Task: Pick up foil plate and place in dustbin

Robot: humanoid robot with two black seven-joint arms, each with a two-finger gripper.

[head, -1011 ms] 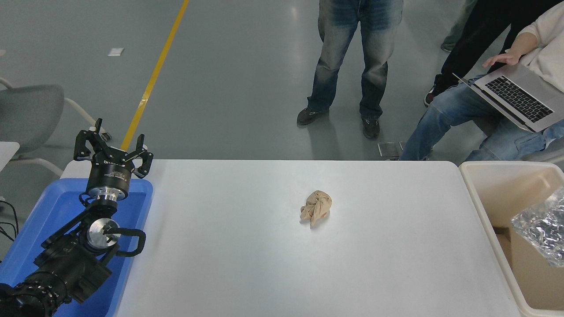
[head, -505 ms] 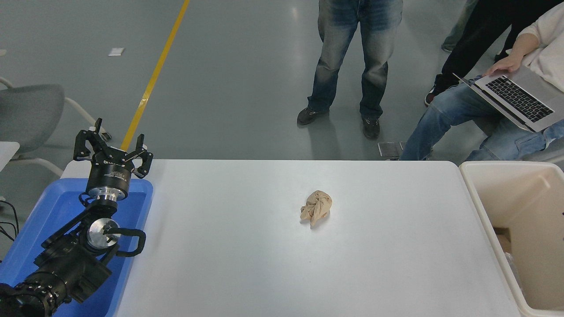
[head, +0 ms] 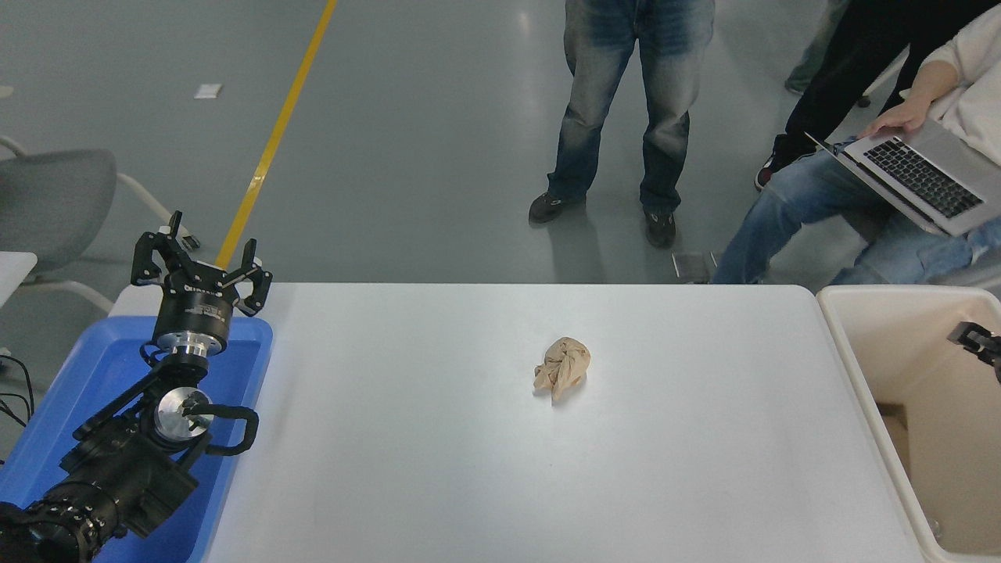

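Note:
The foil plate is not visible in the head view. The dustbin (head: pixel 862 391), a cream bin with a thick rim and tan inside, stands at the table's right end. Only a small black tip of my right gripper (head: pixel 976 341) shows at the right edge, above the bin's opening; too little shows to tell whether it is open or shut. My left gripper (head: pixel 202 254) is parked at the lower left above the blue tray, open and empty.
A crumpled tan paper ball (head: pixel 561 367) lies near the middle of the white table (head: pixel 407 438). A shallow blue tray (head: pixel 94 367) sits at the left end under the left arm. A person stands and another sits with a laptop (head: pixel 915 176) beyond the far edge.
A second ago the foil plate showed over the dustbin at the right edge; it then dropped out of sight. A tip of the right gripper now shows above the bin. The left arm has not moved.

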